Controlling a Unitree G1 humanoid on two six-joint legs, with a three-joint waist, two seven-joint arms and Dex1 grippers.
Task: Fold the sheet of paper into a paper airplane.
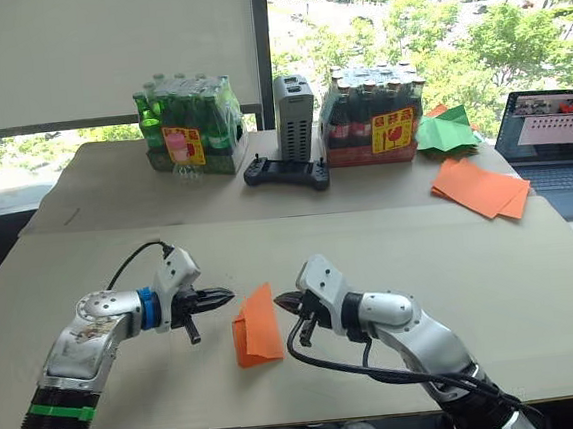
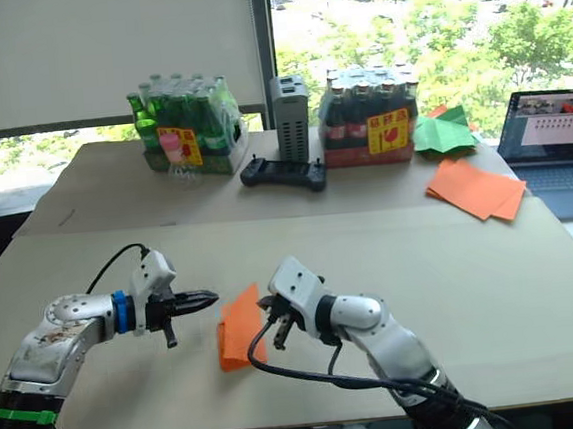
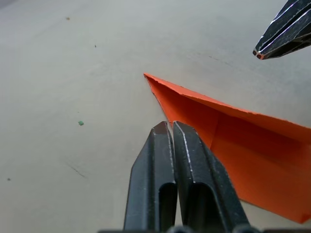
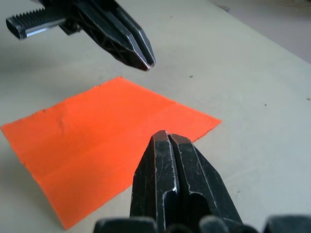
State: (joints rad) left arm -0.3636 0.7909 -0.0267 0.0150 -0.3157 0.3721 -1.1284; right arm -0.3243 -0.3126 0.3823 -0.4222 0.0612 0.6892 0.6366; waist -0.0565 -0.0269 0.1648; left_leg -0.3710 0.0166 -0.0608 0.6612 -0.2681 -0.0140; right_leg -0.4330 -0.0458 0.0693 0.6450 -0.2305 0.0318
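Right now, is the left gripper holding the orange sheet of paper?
No. The left gripper has its fingers shut on nothing, beside the sheet of paper, which lies on the table.

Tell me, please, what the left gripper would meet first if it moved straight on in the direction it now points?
Probably the folded bright orange sheet of paper. The left gripper, jaws shut, points at the sheet's near edge, just short of it. The right gripper lies beyond the paper; height above the table is uncertain.
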